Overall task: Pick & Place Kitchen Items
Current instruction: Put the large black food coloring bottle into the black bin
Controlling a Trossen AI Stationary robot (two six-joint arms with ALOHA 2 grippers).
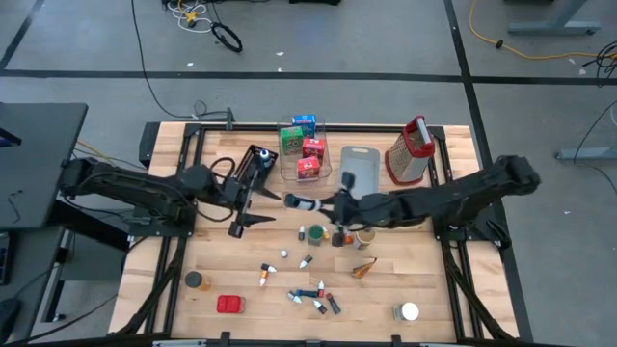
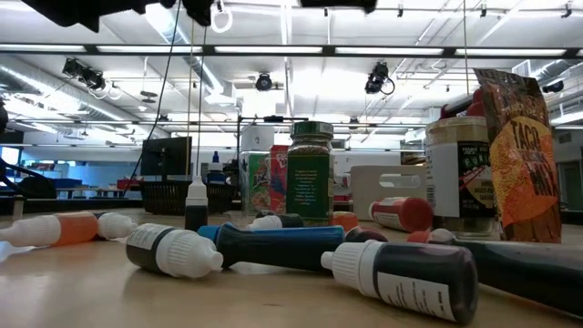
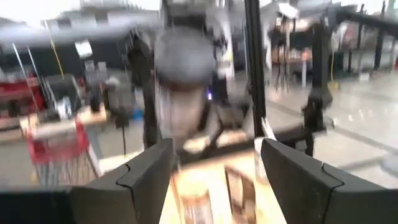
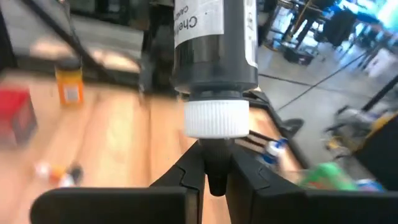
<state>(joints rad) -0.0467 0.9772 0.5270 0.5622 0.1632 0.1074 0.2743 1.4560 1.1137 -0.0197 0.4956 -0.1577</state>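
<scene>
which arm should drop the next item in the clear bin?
Right. Its gripper is already shut on a white-capped dark bottle just below the clear bin; the left gripper is open and empty.

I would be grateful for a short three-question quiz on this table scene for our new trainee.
1. True or false: the left gripper is shut on a red box.
2. What does the right gripper grip? A: a green box. B: a dark bottle with a white cap. C: a metal spoon.
3. Fill in: the clear bin at the table's far side holds ___ red boxes.

Key: 1 false, its fingers stand apart with nothing between them. 2 B, pinched at the cap end. 3 two, beside one blue box and one green box.
</scene>
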